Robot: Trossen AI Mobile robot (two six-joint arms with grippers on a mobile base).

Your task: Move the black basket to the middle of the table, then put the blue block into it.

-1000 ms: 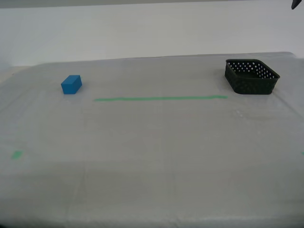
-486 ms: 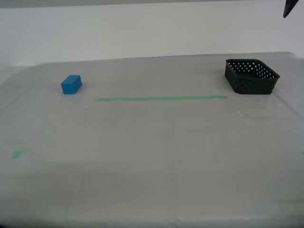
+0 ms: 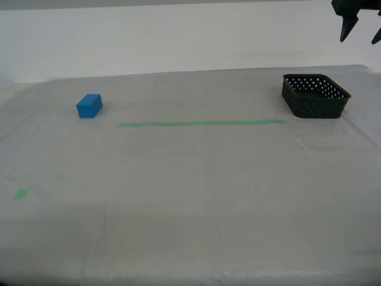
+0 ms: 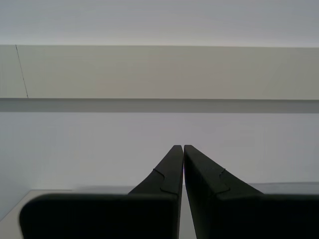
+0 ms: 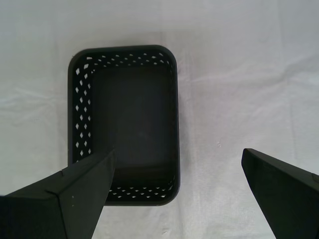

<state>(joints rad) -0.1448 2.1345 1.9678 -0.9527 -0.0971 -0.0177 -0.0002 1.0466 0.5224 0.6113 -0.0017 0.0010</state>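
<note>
While my first pincer (image 5: 177, 167) gapes above | black basket (image 5: 124, 124) empty

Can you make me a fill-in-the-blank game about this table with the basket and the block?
1. The block on the table is colored ____.
2. Inside, the black basket is ____.
3. My first gripper hangs above the basket with its jaws ____.
4. The tape line between block and basket is colored ____.

Missing words: blue; empty; open; green
</note>
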